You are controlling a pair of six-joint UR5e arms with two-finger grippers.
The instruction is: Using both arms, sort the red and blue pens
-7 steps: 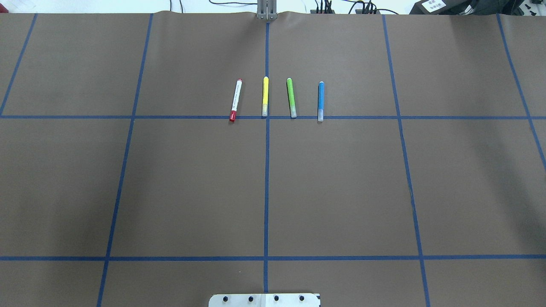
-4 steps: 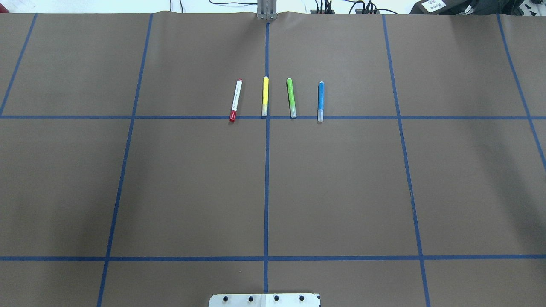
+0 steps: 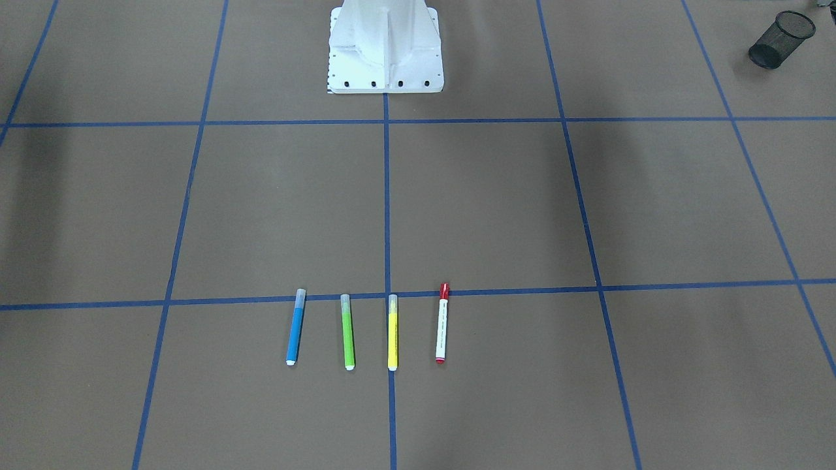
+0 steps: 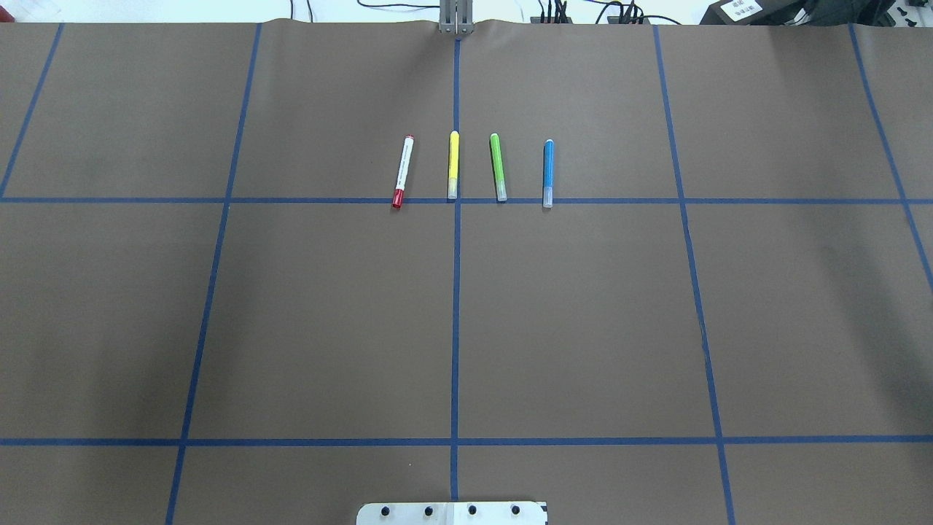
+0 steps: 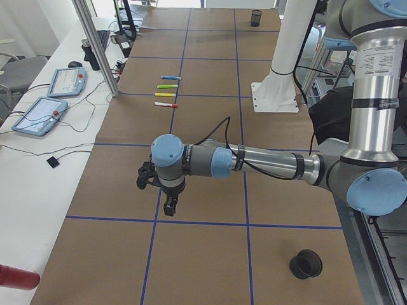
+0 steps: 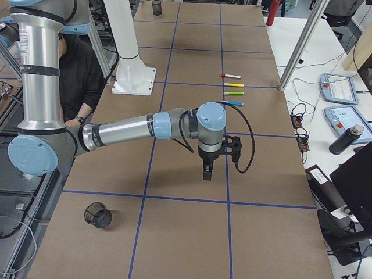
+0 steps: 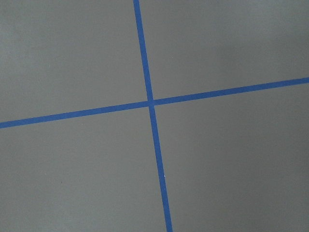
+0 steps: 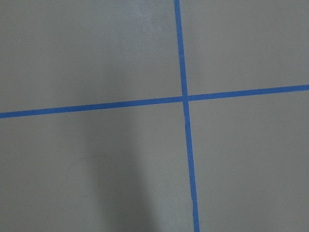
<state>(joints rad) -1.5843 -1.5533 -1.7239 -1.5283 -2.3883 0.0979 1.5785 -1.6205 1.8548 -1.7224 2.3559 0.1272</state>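
Because each gripper shows only in a side view, it cannot be told whether the left gripper and the right gripper stand apart or together. Both hang above bare table, well apart from the row of 4. The red pen lies nearest the left gripper and the blue pen nearest the right gripper, with the yellow marker and green marker between. Each pen is judged light, stiff and prone to roll; grip at mid-barrel, across its length.

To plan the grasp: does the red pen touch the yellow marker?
Apart. The overhead view shows bare brown paper between the red pen and the yellow marker.
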